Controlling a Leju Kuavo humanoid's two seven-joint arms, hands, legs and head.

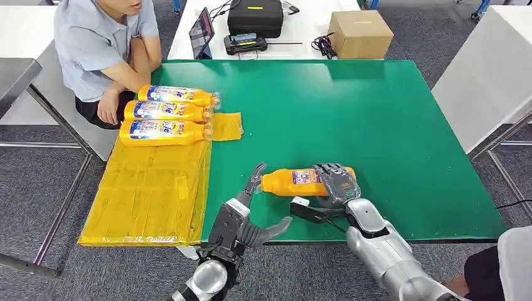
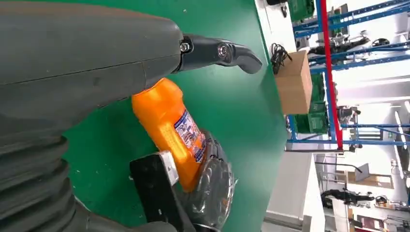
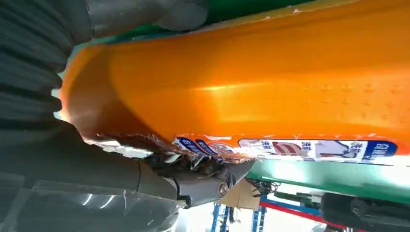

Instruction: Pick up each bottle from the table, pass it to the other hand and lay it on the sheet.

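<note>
Right hand [image 1: 335,183] grips the orange bottle [image 1: 295,182] around its base end, fingers wrapped over the top; the bottle lies on its side on the green counter [image 1: 376,125] at roughly 6 o'clock, near the front edge, cap end pointing to 9 o'clock. Right wrist view: bottle body [image 3: 251,92] pressed right against the palm, label [image 3: 309,147] along its edge, thumb [image 3: 203,181] tucked under it.

Left hand [image 1: 248,216] is open, holding nothing, fingers spread, one fingertip just beside the bottle's cap end. Left wrist view: same bottle [image 2: 169,125] on the green surface with the right hand [image 2: 212,188] over its far end.

Yellow sheet [image 1: 150,188] lies on the counter's 9 o'clock side. Three more orange bottles [image 1: 166,114] lie side by side on its far end, at about 10 o'clock, caps toward 3 o'clock.

A person [image 1: 103,50] sits at 11 o'clock, forearm near those bottles. Cardboard box [image 1: 359,34] and black case [image 1: 254,17] on the white table [image 1: 307,28] at 12 o'clock.
</note>
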